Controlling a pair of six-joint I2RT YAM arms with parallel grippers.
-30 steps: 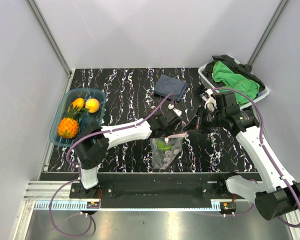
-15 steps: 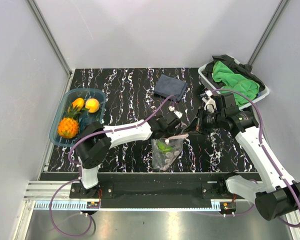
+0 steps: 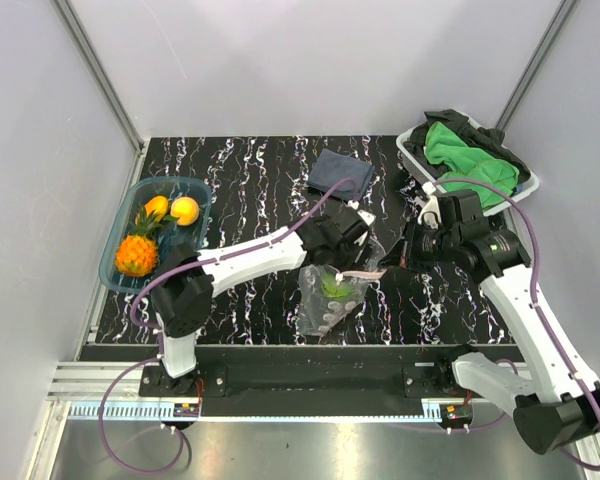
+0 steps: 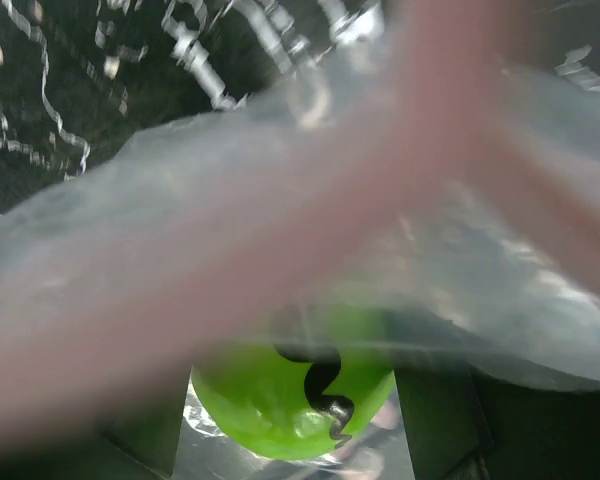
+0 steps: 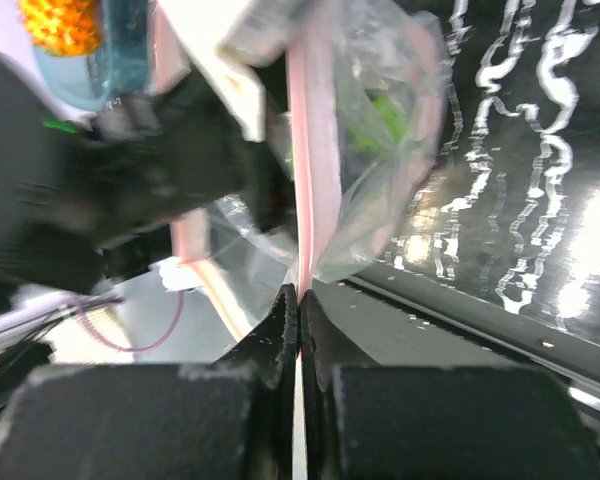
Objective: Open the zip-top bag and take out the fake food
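In the top view, the zip-top bag [image 3: 328, 298] lies at the lower middle of the table [image 3: 250, 170] with fake food [image 3: 330, 288] inside. The left gripper [image 3: 358, 243] and right gripper [image 3: 388, 263] meet at its mouth.

In the left wrist view, a green ball [image 4: 292, 405] shows through the plastic. We cannot tell how this gripper's jaws stand.

In the right wrist view, the jaws are closed on the pink zip strip [image 5: 305, 150].

We judge the opening step is done. The next move must lift the green ball out of the bag.

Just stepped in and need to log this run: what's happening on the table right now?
Both arms work on the clear crinkly zip-top bag mid-table. The right gripper has its jaws shut on the pink zip strip; the left gripper is at the mouth too, grip unclear. A green plastic ball sits inside the bag. Three orange-yellow fake fruits lie in the translucent blue tub.
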